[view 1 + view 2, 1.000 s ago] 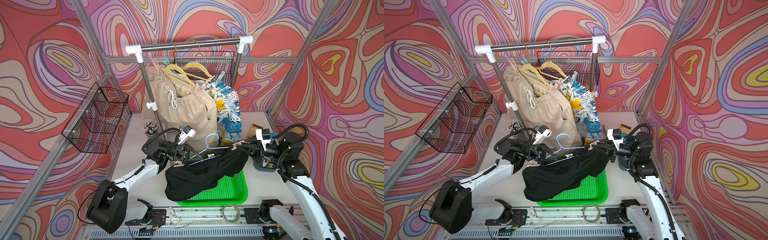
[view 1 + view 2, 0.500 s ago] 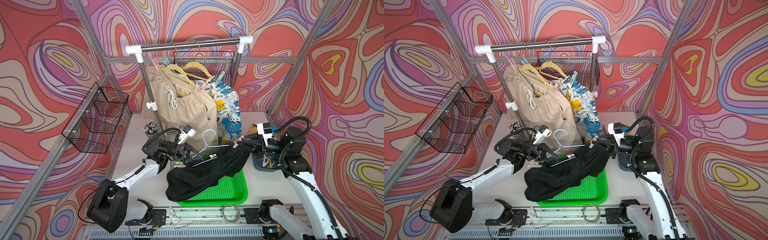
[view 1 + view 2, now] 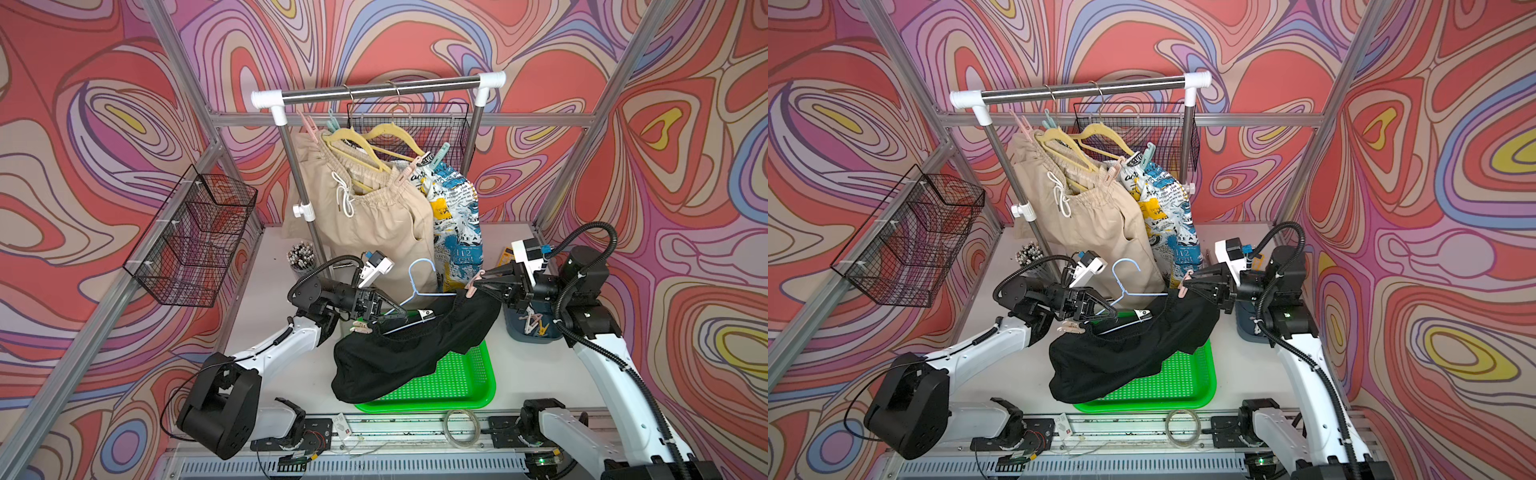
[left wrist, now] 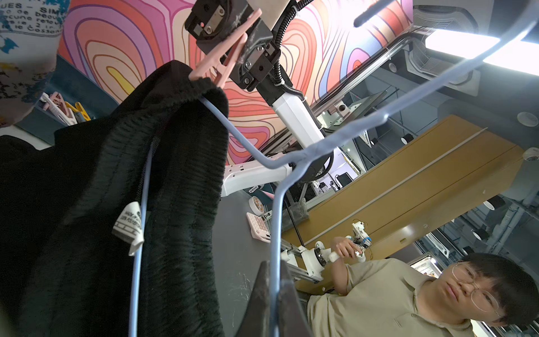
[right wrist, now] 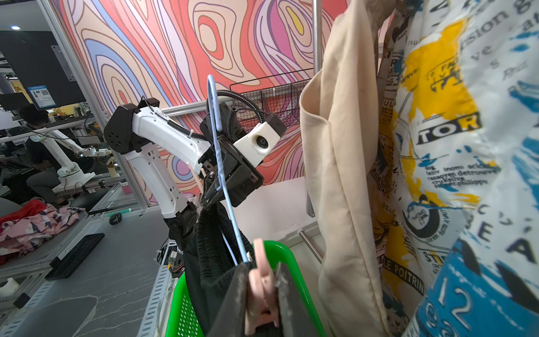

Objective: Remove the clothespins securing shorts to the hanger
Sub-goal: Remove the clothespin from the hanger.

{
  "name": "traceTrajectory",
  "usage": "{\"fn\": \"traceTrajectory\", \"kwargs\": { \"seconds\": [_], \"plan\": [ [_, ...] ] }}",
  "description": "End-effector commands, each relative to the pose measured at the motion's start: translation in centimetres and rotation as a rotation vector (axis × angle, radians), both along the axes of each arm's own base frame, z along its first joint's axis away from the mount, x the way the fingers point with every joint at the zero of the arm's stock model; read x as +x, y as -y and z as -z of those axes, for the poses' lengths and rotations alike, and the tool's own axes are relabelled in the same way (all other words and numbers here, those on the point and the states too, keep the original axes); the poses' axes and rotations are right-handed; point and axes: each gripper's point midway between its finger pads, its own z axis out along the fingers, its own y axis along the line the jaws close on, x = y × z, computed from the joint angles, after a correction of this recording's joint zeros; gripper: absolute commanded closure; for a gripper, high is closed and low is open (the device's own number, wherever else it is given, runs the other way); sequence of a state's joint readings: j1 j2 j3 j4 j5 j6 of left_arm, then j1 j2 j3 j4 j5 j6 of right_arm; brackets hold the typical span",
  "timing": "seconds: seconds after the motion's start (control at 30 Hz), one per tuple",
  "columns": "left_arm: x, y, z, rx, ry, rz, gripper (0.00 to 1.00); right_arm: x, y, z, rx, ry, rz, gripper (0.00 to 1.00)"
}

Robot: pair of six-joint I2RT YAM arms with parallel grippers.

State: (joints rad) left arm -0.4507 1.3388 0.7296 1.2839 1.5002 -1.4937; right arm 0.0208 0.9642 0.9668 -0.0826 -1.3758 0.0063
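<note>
L gripper (image 4: 274,271) clamps tight on blue hanger (image 4: 275,227) wire; R gripper (image 5: 260,270) pinches pink clothespin (image 5: 261,287) at black shorts (image 3: 407,353) waistband, above green tray (image 3: 469,365).

Both top views: high at the front, angled down over the table (image 3: 540,365) to the rail (image 3: 1084,89). Left wrist: close, tilted up along the hanger (image 4: 303,154) toward the right gripper (image 4: 230,40) and its pin (image 4: 224,58). Right wrist: close, roughly level, facing the left gripper (image 5: 212,197); shorts (image 5: 207,242) common to both.
</note>
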Motion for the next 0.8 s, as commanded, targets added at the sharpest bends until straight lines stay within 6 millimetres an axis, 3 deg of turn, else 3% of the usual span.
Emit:
{"fn": "traceTrajectory", "kwargs": {
  "seconds": [0.0, 0.17, 0.37, 0.5, 0.77],
  "plan": [
    [-0.1, -0.2, -1.1, -0.039, 0.08, -0.004, 1.0, -0.3, 0.1, -1.5, -0.004, 0.034, 0.012, 1.0],
    [-0.3, -0.3, -1.1, -0.041, 0.086, -0.004, 1.0, 0.3, 0.3, -1.9, -0.024, 0.044, 0.065, 1.0],
    [-0.3, -0.3, -1.1, -0.042, 0.087, -0.004, 1.0, 3.5, 1.7, -1.9, -0.057, 0.017, 0.29, 1.0],
    [-0.4, -0.3, -1.2, -0.042, 0.089, -0.003, 1.0, 6.1, 4.0, -1.8, -0.085, -0.013, 0.525, 1.0],
    [-0.4, -0.3, -1.1, -0.039, 0.088, -0.001, 1.0, 8.5, 9.8, -0.4, -0.113, -0.077, 0.955, 1.0]
  ]
}}
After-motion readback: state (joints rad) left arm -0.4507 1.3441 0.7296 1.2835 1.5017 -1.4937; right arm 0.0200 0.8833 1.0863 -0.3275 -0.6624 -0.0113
